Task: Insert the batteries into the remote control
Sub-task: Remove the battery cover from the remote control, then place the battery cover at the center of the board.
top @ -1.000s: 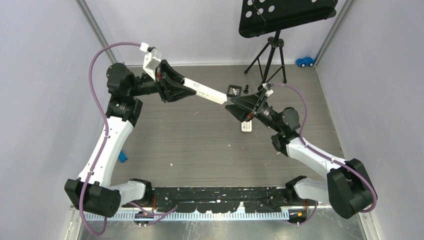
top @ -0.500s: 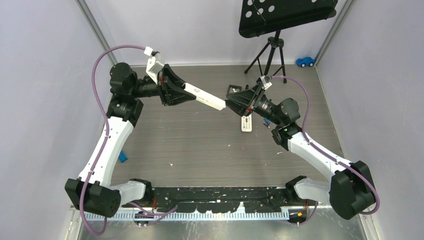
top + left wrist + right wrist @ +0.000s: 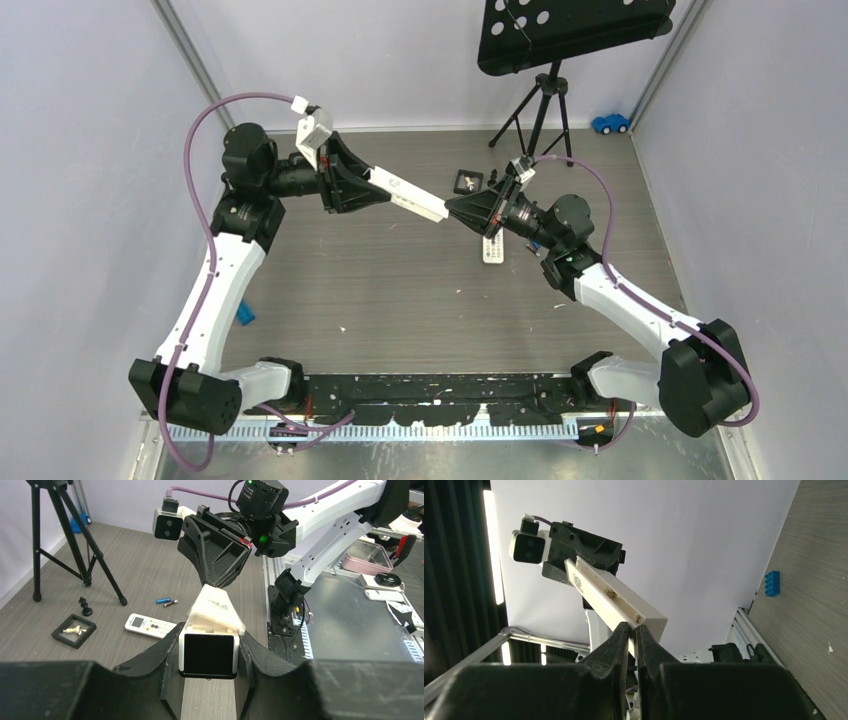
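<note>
Left gripper (image 3: 372, 188) clamped on white remote (image 3: 415, 202) held aloft, right gripper (image 3: 450, 209) pinched narrow on its far tip, second remote (image 3: 493, 250) and batteries (image 3: 165, 601) lay on surface (image 3: 380, 290) beneath, tripod (image 3: 540, 110) and black frame (image 3: 468, 181) stood behind.

I see a white remote (image 3: 410, 198) held aloft in the left end effector (image 3: 372, 184), tilted, bay looks open. Blue battery (image 3: 162, 601) and orange battery (image 3: 172, 603) lie side by side on the desk (image 3: 125, 575).
</note>
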Controlling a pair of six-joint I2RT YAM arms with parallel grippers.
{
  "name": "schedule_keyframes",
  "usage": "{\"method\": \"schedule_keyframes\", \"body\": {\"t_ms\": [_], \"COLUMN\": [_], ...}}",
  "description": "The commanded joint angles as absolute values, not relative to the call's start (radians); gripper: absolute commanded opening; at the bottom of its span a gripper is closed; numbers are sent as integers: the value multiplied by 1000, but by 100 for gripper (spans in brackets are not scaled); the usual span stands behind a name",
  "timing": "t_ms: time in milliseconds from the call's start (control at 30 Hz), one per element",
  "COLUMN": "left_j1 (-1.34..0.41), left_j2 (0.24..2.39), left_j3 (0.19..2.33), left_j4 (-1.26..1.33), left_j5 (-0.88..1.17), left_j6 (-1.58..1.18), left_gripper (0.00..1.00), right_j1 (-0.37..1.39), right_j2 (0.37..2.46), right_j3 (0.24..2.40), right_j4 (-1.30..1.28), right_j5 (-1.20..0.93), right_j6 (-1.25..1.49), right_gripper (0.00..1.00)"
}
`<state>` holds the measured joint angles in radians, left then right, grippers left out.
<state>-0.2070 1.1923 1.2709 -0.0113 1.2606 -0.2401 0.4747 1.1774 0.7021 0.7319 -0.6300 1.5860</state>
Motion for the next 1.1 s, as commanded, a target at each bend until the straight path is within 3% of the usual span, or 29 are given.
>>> {"method": "schedule_keyframes", "body": {"t_ms": [0,100,333,733,1067], "left_j1": [-201,-201,-201,-201,-202], "left_j2": [1166,1163,1117,1011,958], "left_j3": [1334,1345,1320,1170,1141], "left_j4": [-159,-214,-315,-445,-390], "left_j5": [1191,1168,1034,860,945], "left_j6": [-117,-85,-49,-158,-239], "left_gripper": [0,0,0,0,0], "right_j1": [480,480,476,465,513], "right_j2": [1165,1160,1121,1013,1184], "right_j3": [759,758,730,706,602], "right_j4": [772,759,678,293,146], "right_j5": [-657,-646,-540,-251,-171], "right_j6": [1614,1611,1521,1316,1182], "right_gripper": [9,0,0,0,0]}}
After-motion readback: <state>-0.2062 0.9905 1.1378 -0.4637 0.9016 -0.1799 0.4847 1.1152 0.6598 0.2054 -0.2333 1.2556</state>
